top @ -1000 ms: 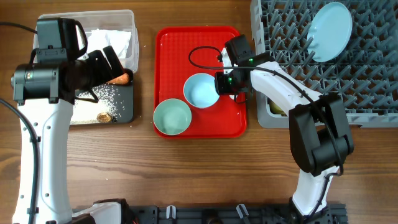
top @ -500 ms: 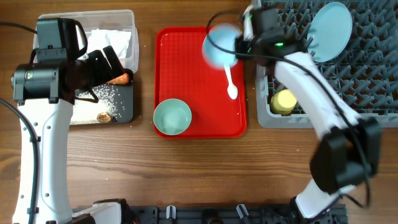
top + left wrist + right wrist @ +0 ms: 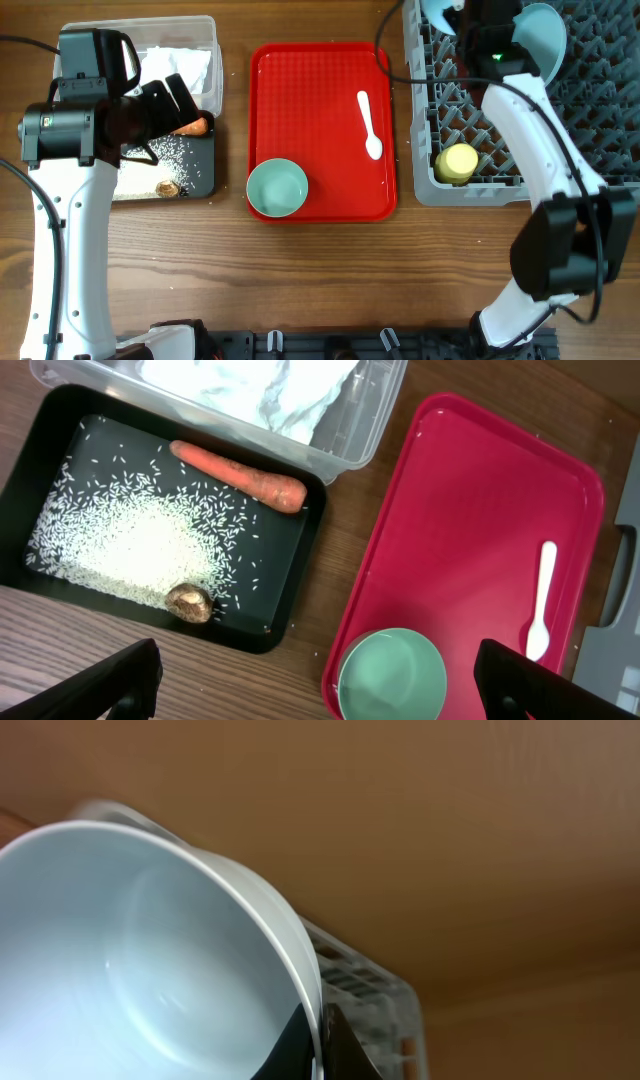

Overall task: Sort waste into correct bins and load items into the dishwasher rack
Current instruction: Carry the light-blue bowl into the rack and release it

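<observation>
Bowl (image 3: 150,950), its rim pinched in my right claw (image 3: 318,1042), fills the wrist view, while overhead shows just its edge over the rack (image 3: 600,110) on the wooden tabletop (image 3: 300,280).

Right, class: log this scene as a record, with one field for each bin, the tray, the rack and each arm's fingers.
black bin: rice, carrot, lump
clear bin: napkins
tray: mint bowl, spoon
rack: plate, cup
left fingers: open, empty, over the bins
right fingers: shut on the rim of the blue bowl, at the rack's far corner
</observation>
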Robot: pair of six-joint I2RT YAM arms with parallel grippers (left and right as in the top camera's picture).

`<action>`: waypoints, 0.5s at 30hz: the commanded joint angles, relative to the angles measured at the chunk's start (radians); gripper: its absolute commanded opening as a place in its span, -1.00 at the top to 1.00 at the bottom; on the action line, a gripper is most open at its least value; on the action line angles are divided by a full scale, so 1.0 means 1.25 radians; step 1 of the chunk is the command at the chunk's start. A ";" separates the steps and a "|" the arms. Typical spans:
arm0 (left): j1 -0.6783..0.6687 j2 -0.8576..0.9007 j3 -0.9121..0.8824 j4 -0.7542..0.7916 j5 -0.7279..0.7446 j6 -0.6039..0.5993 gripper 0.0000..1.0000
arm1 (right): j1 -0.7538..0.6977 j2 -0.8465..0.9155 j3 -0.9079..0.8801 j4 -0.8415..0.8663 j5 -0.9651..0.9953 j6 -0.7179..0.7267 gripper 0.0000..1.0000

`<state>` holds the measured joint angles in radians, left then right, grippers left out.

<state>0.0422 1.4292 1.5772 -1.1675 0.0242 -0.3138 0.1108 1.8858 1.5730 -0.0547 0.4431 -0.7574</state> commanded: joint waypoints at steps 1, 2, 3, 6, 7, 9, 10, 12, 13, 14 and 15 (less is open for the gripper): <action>0.001 -0.005 0.000 0.000 0.001 -0.010 -0.99 | -0.050 0.059 -0.006 0.064 0.026 -0.065 0.91; 0.001 -0.005 0.000 0.000 0.001 -0.010 -1.00 | -0.060 0.071 -0.006 0.085 0.025 -0.065 0.91; 0.001 -0.005 0.000 0.000 0.001 -0.010 -0.99 | -0.068 0.083 -0.006 0.107 0.022 -0.065 0.91; 0.001 -0.005 0.000 0.000 0.001 -0.010 -1.00 | -0.085 0.115 -0.007 0.168 0.002 -0.086 0.91; 0.001 -0.005 0.000 0.000 0.001 -0.010 -1.00 | -0.090 0.126 -0.007 0.182 -0.019 -0.122 0.91; 0.001 -0.005 0.000 0.000 0.001 -0.010 -1.00 | -0.092 0.146 -0.007 0.207 -0.033 -0.189 0.91; 0.001 -0.005 0.000 0.000 0.001 -0.010 -1.00 | -0.092 0.154 -0.007 0.224 -0.033 -0.209 0.92; 0.001 -0.005 0.000 0.000 0.001 -0.010 -1.00 | -0.092 0.175 -0.007 0.263 -0.033 -0.251 0.91; 0.001 -0.005 0.000 0.000 0.001 -0.010 -1.00 | -0.092 0.181 -0.007 0.271 -0.033 -0.262 0.92; 0.001 -0.005 0.000 0.000 0.001 -0.010 -1.00 | -0.092 0.188 -0.007 0.274 -0.033 -0.269 0.91; 0.001 -0.005 0.000 0.000 0.001 -0.010 -1.00 | -0.092 0.192 -0.007 0.270 -0.033 -0.271 0.90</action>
<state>0.0422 1.4292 1.5772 -1.1675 0.0246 -0.3138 -0.0093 2.0880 1.5658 0.2722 0.4259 -1.0058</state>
